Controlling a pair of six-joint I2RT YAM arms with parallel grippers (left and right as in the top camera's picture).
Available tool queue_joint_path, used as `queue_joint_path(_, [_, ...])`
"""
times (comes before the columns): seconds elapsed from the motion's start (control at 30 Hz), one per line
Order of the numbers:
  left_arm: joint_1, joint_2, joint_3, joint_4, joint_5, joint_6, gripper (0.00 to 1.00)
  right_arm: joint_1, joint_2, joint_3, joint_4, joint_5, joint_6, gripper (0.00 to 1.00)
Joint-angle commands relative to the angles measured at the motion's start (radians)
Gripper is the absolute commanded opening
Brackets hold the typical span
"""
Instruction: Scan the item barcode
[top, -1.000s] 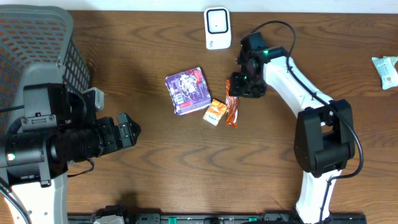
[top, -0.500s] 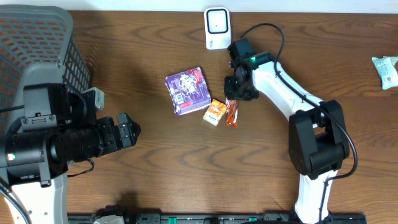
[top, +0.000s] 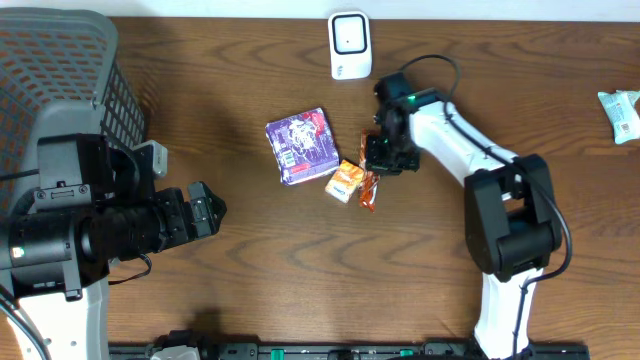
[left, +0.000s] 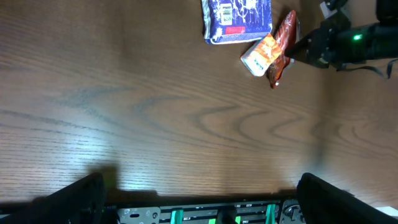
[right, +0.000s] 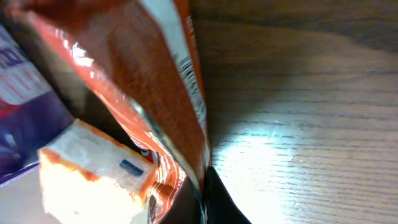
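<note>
Your right gripper has closed on the red packet, hiding part of its right edge; your left gripper gapes open.

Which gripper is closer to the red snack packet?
Right. The right gripper is shut on the red snack packet; the left gripper hangs open, far from it.

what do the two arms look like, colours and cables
Right arm: white tube-like links, black joints, a thin black cable looping above it, a green light near the wrist. Left arm: bulky black housings on a white base, black fingers.
</note>
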Motion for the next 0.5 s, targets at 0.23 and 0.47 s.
queue_joint_path(0.23, [0.003,0.001,-0.002,-0.003,0.005,0.005,0.98,-0.274,-0.040,0.003,-0.058,-0.254,-0.196,0.01])
queue_joint_path(0.47, [0.003,0.001,-0.002,-0.003,0.005,0.005,0.98,-0.326,-0.040,0.003,-0.125,-0.128,-0.208,0.03])
